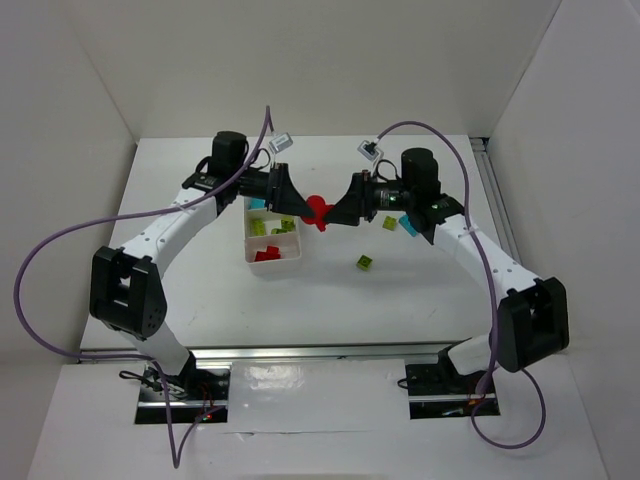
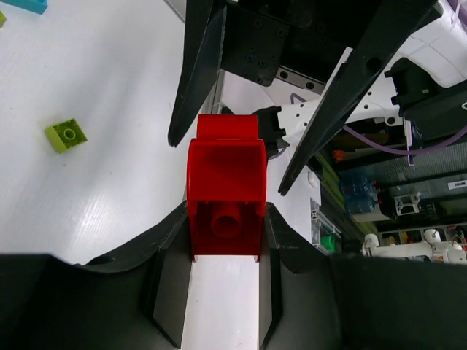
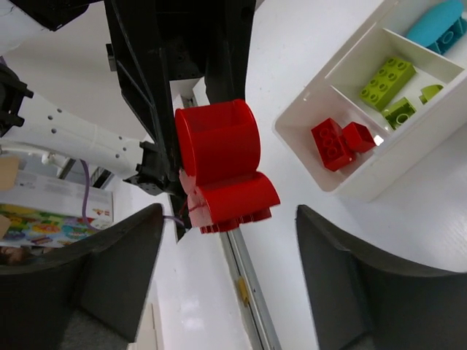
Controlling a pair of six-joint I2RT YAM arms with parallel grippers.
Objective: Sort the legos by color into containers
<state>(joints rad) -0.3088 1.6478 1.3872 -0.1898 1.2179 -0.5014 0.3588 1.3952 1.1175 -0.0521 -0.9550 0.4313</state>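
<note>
**Top view.** The left hand (image 1: 300,203) and the right hand (image 1: 338,212) are seen tip to tip above the worktop (image 1: 200,290), with a red lego (image 1: 317,211) between them. The white tray (image 1: 250,256) lies just beside and under the left hand. A loose green lego (image 1: 366,262) is noted on the worktop near the right hand. A cyan lego (image 1: 408,224) and a second green lego (image 1: 388,222) lie beside the right wrist.

**Left wrist view.** The red lego is clamped between the left hand's fingers. The right hand's fingers (image 2: 197,80) are held apart, one on each side of the brick's far end. Contact there cannot be told.

**Right wrist view.** The red lego is seen between the right hand's spread fingers, with a gap on each side. To the hand's right, the tray is seen with red bricks in its nearest compartment, green in the middle and cyan in the farthest.
</note>
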